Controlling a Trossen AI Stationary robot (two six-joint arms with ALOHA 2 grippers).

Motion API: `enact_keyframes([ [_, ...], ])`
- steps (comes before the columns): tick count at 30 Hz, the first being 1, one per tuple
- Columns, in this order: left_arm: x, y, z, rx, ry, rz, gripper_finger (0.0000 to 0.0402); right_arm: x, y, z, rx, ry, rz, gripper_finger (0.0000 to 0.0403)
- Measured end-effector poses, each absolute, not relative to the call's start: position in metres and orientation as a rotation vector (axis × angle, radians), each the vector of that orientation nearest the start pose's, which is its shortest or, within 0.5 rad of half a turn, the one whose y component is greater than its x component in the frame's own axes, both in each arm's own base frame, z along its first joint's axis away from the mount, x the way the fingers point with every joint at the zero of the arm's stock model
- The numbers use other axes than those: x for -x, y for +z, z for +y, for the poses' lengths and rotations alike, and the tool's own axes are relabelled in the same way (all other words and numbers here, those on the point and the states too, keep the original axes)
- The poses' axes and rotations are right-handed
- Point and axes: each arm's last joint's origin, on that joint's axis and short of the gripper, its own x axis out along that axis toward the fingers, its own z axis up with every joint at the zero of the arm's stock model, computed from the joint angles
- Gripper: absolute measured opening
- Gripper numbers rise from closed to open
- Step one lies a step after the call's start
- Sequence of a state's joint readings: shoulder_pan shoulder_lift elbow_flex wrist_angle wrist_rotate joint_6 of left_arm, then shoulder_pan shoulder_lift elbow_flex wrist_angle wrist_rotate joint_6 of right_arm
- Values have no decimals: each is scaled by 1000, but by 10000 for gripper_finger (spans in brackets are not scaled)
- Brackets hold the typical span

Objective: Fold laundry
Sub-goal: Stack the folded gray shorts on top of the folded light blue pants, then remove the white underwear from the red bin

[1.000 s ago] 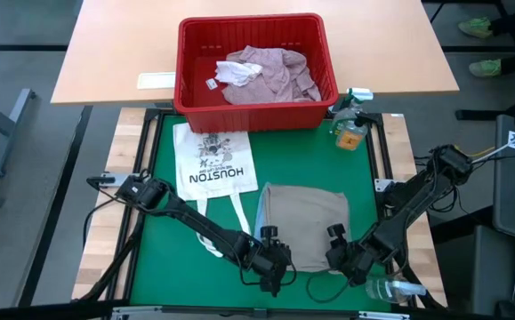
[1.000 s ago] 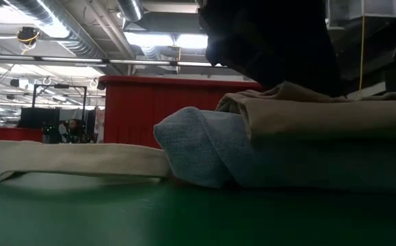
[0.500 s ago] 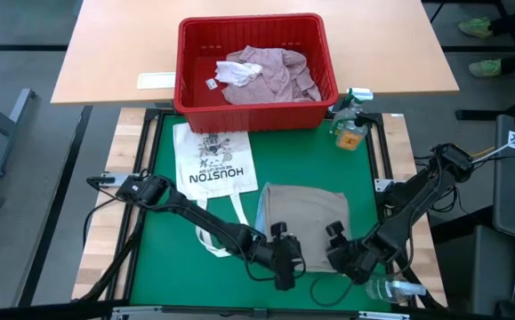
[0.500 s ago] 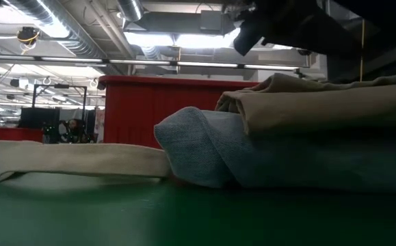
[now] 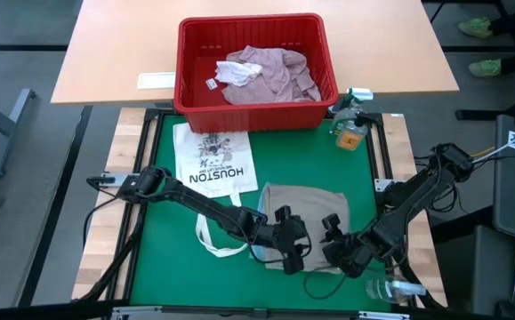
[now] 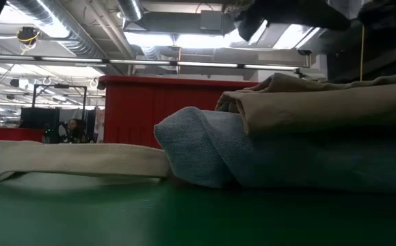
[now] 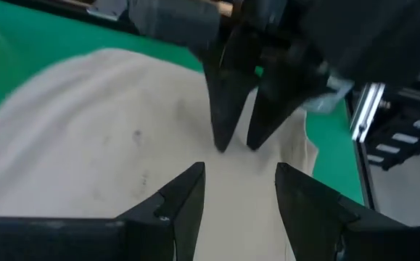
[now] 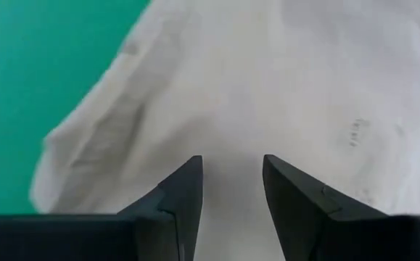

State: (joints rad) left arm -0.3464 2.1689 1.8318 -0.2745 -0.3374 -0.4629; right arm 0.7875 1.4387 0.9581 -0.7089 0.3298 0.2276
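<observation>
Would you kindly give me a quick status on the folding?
Left gripper and right gripper open over the tan cloth, holding nothing. It lies folded on the blue denim. Tote bag alongside, not obstructing.

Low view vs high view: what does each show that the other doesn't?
Only the low view: the ceiling lights and room behind.

Only the high view: the pink shirt inside the red basket, the Houston tote bag, the spray bottle, and both tools over the tan cloth's near edge, left tool and right tool, both open and empty.

Both: the tan cloth, the light blue denim under it, the red basket, the green mat.
</observation>
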Motion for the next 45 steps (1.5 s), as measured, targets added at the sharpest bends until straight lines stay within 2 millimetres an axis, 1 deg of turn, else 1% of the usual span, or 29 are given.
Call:
enact_keyframes([
  [6, -464, 269, -140, 233, 144, 556, 162, -208, 217, 166, 387, 212, 1056, 147],
  [10, -460, 284, -121, 170, 156, 557, 162, -217, 217, 155, 354, 165, 1059, 147],
  [13, -458, 299, -103, 176, 179, 528, 162, -224, 218, 146, 328, 129, 1058, 147],
  [17, -453, 319, -70, 200, 240, 487, 162, -234, 218, 134, 287, 80, 1049, 147],
  [23, -448, 340, -14, 226, 345, 424, 162, -248, 221, 117, 222, 16, 1010, 147],
  [28, -446, 343, 34, 208, 438, 422, 162, -255, 223, 107, 185, -19, 980, 147],
  [32, -442, 342, 63, 228, 462, 428, 162, -262, 230, 100, 152, -42, 961, 147],
  [35, -432, 351, 80, 212, 482, 432, 162, -269, 241, 95, 142, -48, 931, 147],
  [40, -403, 386, 109, 143, 576, 350, 162, -279, 260, 90, 182, -34, 864, 147],
  [42, -391, 396, 125, 120, 639, 331, 162, -283, 263, 88, 190, -30, 831, 147],
  [45, -376, 401, 155, 119, 731, 319, 162, -289, 266, 82, 170, -48, 784, 147],
])
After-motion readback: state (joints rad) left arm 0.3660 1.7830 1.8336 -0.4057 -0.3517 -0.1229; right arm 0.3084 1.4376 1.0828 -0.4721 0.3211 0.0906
